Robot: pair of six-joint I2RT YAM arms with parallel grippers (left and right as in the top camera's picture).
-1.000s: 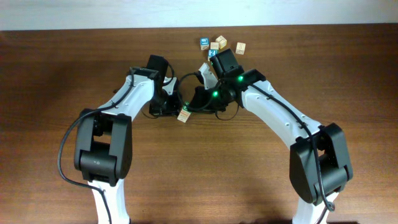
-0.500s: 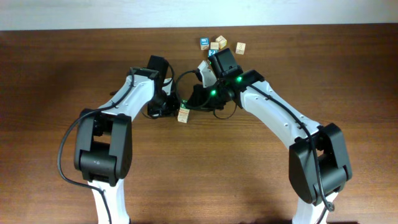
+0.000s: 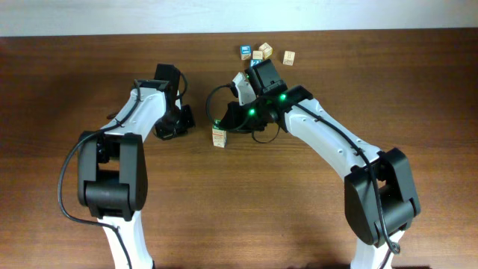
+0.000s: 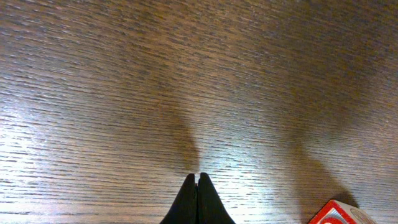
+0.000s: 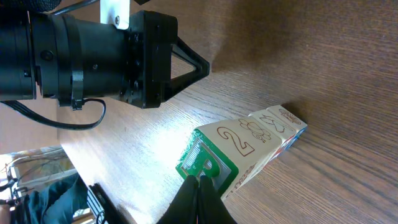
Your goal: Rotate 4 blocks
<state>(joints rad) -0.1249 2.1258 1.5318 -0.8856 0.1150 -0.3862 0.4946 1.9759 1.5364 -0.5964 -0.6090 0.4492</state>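
1. Leftward shift: left gripper now well apart from light-wood cube w/ green printed face; earlier just beside it. Fingers pressed together, empty.
2. Red-faced wood cube cut off at left-wrist frame edge.
3. Right gripper pressed together, tips touching green face; arm bent above cube.

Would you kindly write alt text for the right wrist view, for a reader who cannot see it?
The right tool, shut, has its tips at the green face of a wooden block with a brown 2 on its side; a second block sits beneath it. The left tool, black and shut, hangs over the wooden table.
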